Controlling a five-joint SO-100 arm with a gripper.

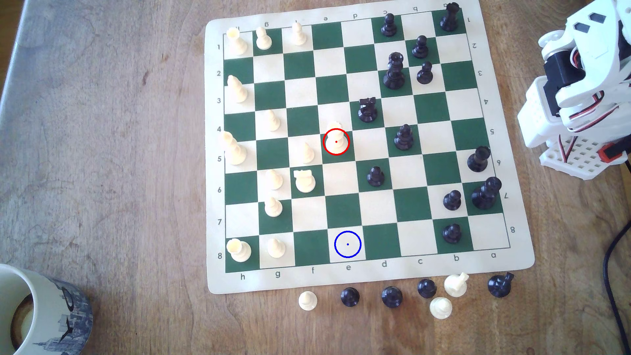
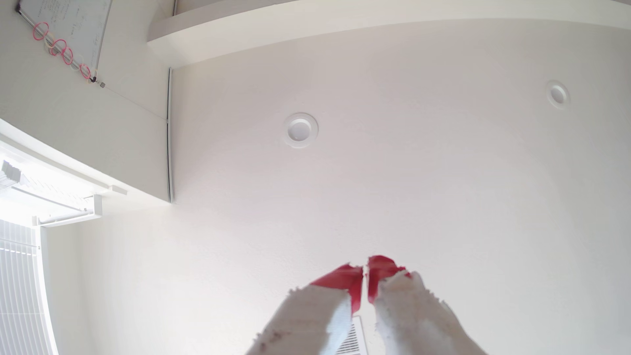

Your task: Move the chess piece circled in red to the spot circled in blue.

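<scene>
One pincer (image 2: 364, 273) closed, ceiling-pointed; exterior: ringed piece (image 1: 336, 138) upright.

White arm (image 1: 577, 88), red-tipped jaws

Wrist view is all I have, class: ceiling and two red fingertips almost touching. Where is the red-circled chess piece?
Observer: The red-circled cream piece stands on a green square near the middle of the board.
Operator: And the blue-circled spot?
Observer: The blue-circled spot is a bare cream square in the same column, in the row marked 8.
Operator: Is the arm near either?
Observer: No, the arm sits folded off the board at the exterior view's right.
</scene>
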